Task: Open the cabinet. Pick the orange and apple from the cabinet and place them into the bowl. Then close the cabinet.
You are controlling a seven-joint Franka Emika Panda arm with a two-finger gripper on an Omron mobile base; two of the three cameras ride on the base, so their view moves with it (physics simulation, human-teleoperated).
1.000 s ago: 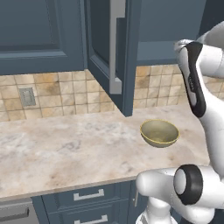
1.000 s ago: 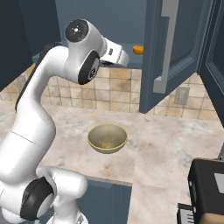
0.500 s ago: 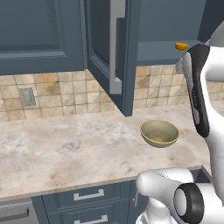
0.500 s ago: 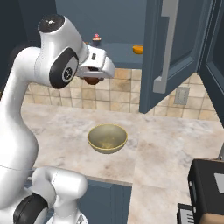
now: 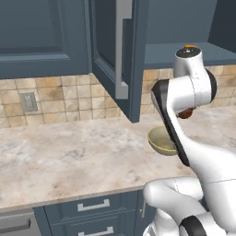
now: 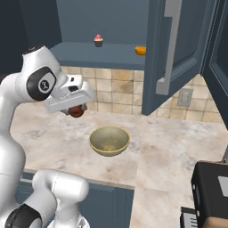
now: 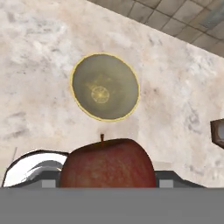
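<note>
Fingers pinch the apple (image 7: 107,162) between them, the gripper (image 6: 76,111) hanging above the counter (image 6: 173,147), to one side of the bowl (image 6: 109,140) and higher than its rim. Seen from the hand, apple stem points toward the bowl. Bowl sits on the counter, nothing in it, pale olive inside showing bare. Cabinet (image 6: 176,53) above the bowl stands with its door swung wide. On the cabinet shelf behind the bowl: the orange (image 6: 140,50) near the open door, and a small cupcake (image 6: 98,40) further along the shelf, apart from the orange. Tiled wall (image 5: 60,94) runs behind the bowl below the shelf.
</note>
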